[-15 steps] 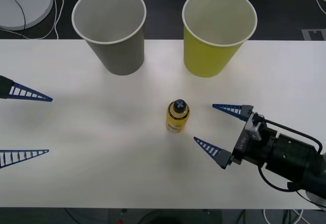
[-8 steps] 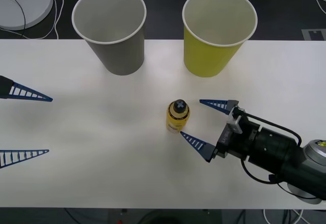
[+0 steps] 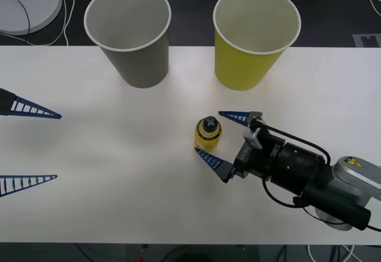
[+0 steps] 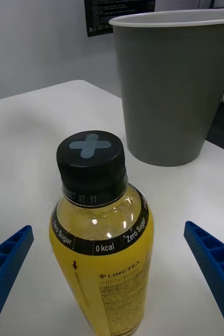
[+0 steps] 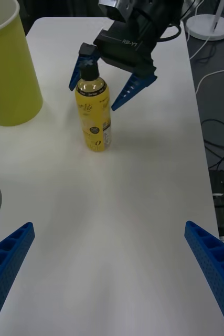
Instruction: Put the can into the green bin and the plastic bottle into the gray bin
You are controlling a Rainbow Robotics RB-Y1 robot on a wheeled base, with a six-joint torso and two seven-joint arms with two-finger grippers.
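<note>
The plastic bottle (image 3: 208, 140), yellow with a black cap, stands upright mid-table in front of the two bins. My right gripper (image 3: 207, 131) is open, one blue finger on each side of the bottle, not touching it. In the right wrist view the bottle (image 4: 98, 231) stands close up between the fingers, with the gray bin (image 4: 169, 89) behind it. The gray bin (image 3: 128, 33) stands at the back left and the green bin (image 3: 255, 36) at the back right, both upright. My left gripper (image 3: 58, 147) waits open at the table's left edge. The can is out of view.
The white table (image 3: 119, 202) has bare room to the left of and in front of the bottle. A round white disc (image 3: 27, 3) with a cable lies on the dark floor beyond the far left corner. In the left wrist view the right gripper (image 5: 93, 97) flanks the bottle (image 5: 93, 113) beside the green bin (image 5: 7, 68).
My right gripper has slid left across the table toward the bottle, and its open fingers now stand on either side of it. The left arm and both bins have not moved.
</note>
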